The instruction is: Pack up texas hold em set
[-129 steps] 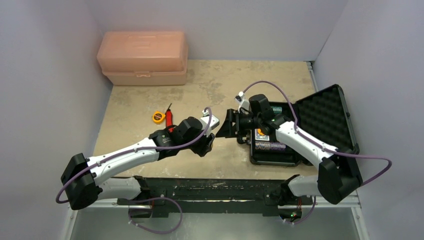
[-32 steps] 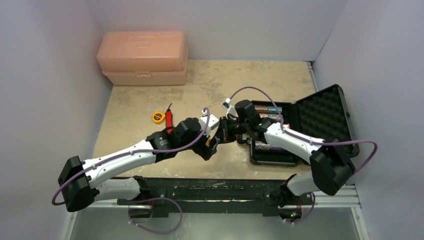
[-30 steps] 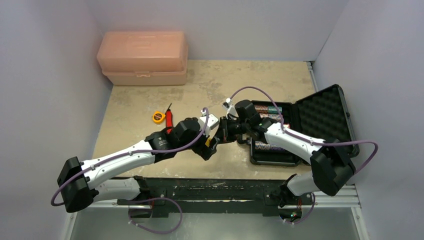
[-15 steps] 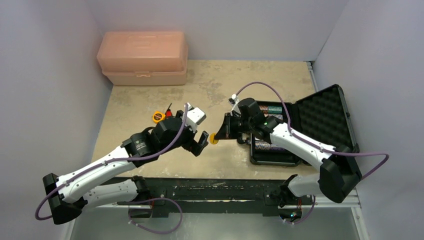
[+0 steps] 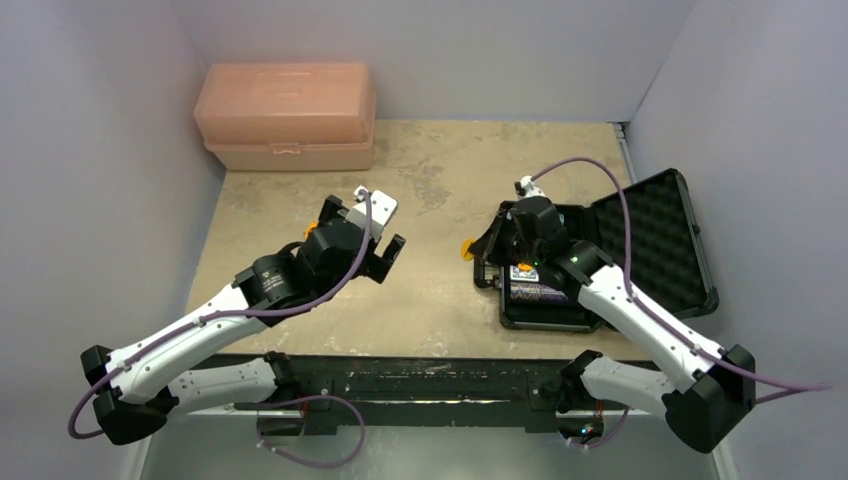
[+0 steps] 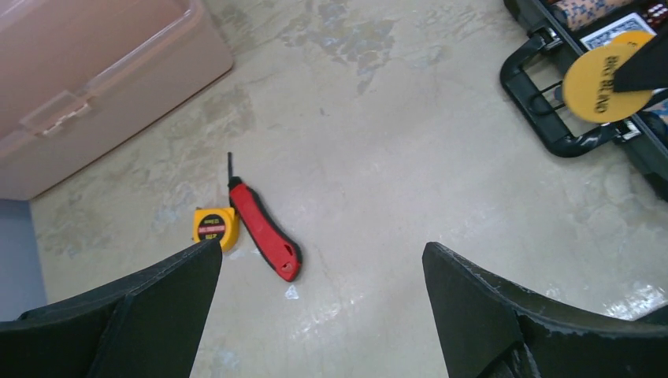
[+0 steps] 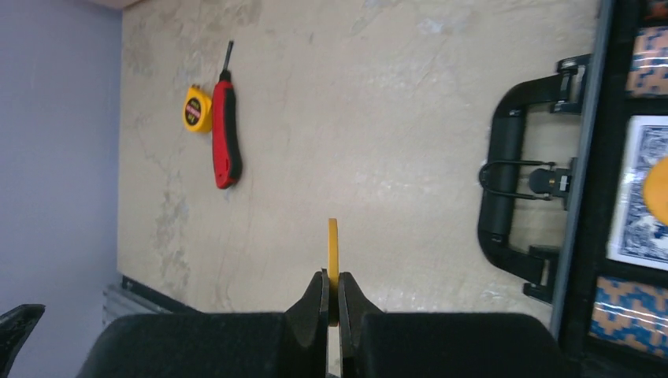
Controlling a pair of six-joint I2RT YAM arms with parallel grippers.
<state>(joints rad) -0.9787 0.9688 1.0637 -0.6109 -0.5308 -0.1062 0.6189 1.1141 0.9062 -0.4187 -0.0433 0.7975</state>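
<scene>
The black case (image 5: 650,235) lies open at the right, foam lid tipped back. Rows of striped chips (image 5: 540,292) and a blue card deck (image 7: 642,197) fill its base, and an orange disc (image 5: 521,266) rests on the deck. My right gripper (image 5: 478,250) (image 7: 332,279) is shut on the edge of another orange disc (image 5: 466,249) (image 7: 333,252) (image 6: 606,76). It holds the disc upright above the table just left of the case handle (image 7: 508,197) (image 6: 551,118). My left gripper (image 5: 372,240) (image 6: 321,248) hangs open and empty over mid table, left of the disc.
A peach plastic toolbox (image 5: 287,115) (image 6: 87,87) stands at the back left. A red screwdriver (image 6: 264,232) (image 7: 226,134) and a yellow tape measure (image 6: 213,226) (image 7: 197,108) lie side by side on the table under my left gripper.
The two grippers met at mid table on the orange disc. My left gripper opened and drew back left. My right gripper carried the disc right, up to the case handle.
</scene>
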